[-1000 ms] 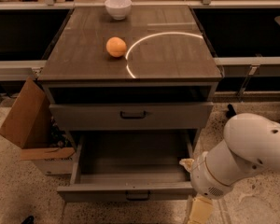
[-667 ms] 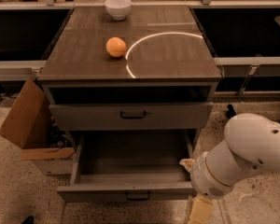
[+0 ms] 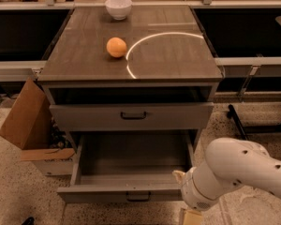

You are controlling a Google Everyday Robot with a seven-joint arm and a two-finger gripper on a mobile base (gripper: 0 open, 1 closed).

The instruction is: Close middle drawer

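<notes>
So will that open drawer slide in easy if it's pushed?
Probably: the drawer looks empty, so likely light. It should slide straight back, held in the cabinet. The claw sits by its right front corner, so a push there might skew it.

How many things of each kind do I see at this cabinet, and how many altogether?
Bowl: 1
Orange: 1
Drawers: 2, upper drawer, middle drawer
Cardboard box: 1
Gripper: 1, by the middle drawer's right front corner
Total: 6
</notes>
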